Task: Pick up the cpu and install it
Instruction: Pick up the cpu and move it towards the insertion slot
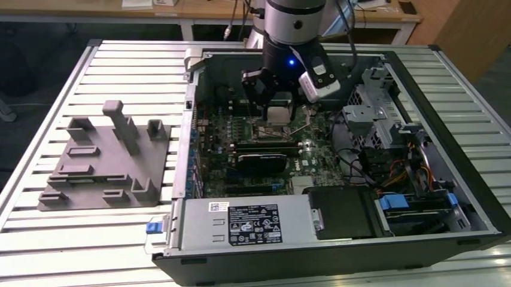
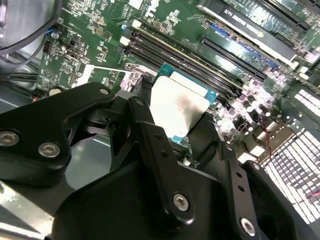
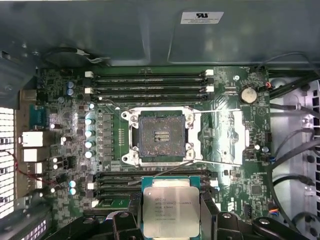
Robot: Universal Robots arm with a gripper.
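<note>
Two of my fingers (image 2: 152,140) are closed on opposite edges of the cpu (image 3: 171,212), its silver top showing in both wrist views. In the exterior view it sits at the upper centre of the frame, inside the case (image 1: 471,200), over the motherboard (image 3: 255,175), near the open socket (image 3: 160,136) but not seated in it.

The gripper (image 1: 276,106) hangs inside the open case (image 1: 319,264), clamped on the cpu (image 1: 280,115) just above the motherboard (image 1: 215,156). A grey fixture (image 1: 100,161) sits on the table (image 1: 48,251), at the exterior view's left.
</note>
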